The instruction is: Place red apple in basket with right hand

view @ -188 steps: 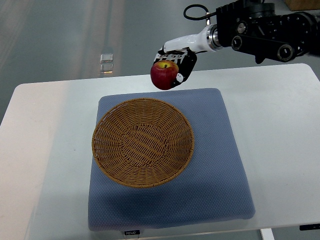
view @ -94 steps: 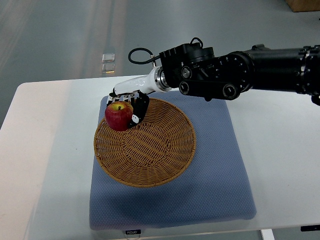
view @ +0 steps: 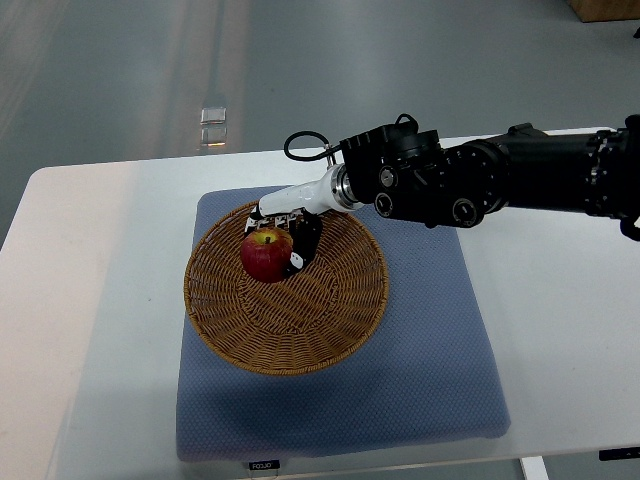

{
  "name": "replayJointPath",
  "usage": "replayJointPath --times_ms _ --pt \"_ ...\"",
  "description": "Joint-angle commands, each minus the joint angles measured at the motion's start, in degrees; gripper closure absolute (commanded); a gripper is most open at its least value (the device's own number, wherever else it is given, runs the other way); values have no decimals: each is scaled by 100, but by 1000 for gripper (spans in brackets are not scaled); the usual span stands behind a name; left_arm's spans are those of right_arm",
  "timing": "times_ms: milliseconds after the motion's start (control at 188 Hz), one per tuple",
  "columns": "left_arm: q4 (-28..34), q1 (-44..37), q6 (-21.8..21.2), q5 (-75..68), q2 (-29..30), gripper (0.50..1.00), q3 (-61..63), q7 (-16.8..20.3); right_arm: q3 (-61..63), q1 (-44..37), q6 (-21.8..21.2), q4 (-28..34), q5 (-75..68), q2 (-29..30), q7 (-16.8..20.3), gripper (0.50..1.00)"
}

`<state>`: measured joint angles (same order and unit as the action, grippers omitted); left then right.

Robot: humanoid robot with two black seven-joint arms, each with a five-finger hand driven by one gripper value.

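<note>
We log: right hand [view: 292, 232] clamped on apple [view: 266, 254], now shifted from basket's [view: 240, 345] far-left rim toward centre, lower inside bowl. Apple over weave, contact unclear. Basket on pad [view: 440, 340], desk [view: 80, 300]. We judge release next. Left hand unseen.

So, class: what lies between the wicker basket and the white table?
In the top view, a blue cushion pad lies between them: the basket sits on it, and it rests on the table.
</note>
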<state>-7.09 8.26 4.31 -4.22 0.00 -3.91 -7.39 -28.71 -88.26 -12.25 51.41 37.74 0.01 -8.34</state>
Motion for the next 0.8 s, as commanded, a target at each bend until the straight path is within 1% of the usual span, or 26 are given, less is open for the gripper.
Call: replayJointPath --times_ms 0,48,64,112,117,138,197,202,213,288,320,362,394,421,469,517,607,708,794 --pt "6 0 0 0 0 500 4 1 5 116 12 -8 15 -1 -1 861" --pt "6 0 0 0 0 500 4 1 5 151 12 -17 15 -1 -1 854" --pt "6 0 0 0 0 500 4 1 5 168 12 -17 15 -1 -1 842" --pt "6 0 0 0 0 500 4 1 5 168 12 -17 15 -1 -1 842" --pt "6 0 0 0 0 500 4 1 5 212 3 -26 15 -1 -1 792" --pt "6 0 0 0 0 500 4 1 -3 221 3 -35 15 -1 -1 771" --pt "6 0 0 0 0 500 4 1 -3 221 -6 -35 15 -1 -1 767" --pt "6 0 0 0 0 500 4 1 -21 256 -14 -61 15 -1 -1 750" --pt "6 0 0 0 0 500 4 1 -30 274 -15 -79 15 -1 -1 748" --pt "6 0 0 0 0 500 4 1 -47 327 -15 -105 6 -1 -1 742" --pt "6 0 0 0 0 500 4 1 -47 335 -32 -114 6 -1 -1 709" --pt "6 0 0 0 0 500 4 1 -47 344 -41 -114 6 -1 -1 693" --pt "6 0 0 0 0 500 4 1 -47 362 -59 -114 6 -1 -1 650" --pt "6 0 0 9 0 500 4 1 -47 362 -59 -114 6 -1 -1 640" --pt "6 0 0 9 0 500 4 1 -47 362 -59 -114 6 -1 -1 640" --pt "6 0 0 9 0 500 13 1 -39 344 -67 -114 -12 -1 -1 601" --pt "6 0 0 0 0 500 13 1 5 300 -120 -105 -47 -1 -1 583" --pt "6 0 0 9 0 500 13 1 84 248 -533 -105 -91 -1 -1 579" --pt "6 0 0 0 0 500 13 1 198 10 -709 -96 -108 -1 -1 579"
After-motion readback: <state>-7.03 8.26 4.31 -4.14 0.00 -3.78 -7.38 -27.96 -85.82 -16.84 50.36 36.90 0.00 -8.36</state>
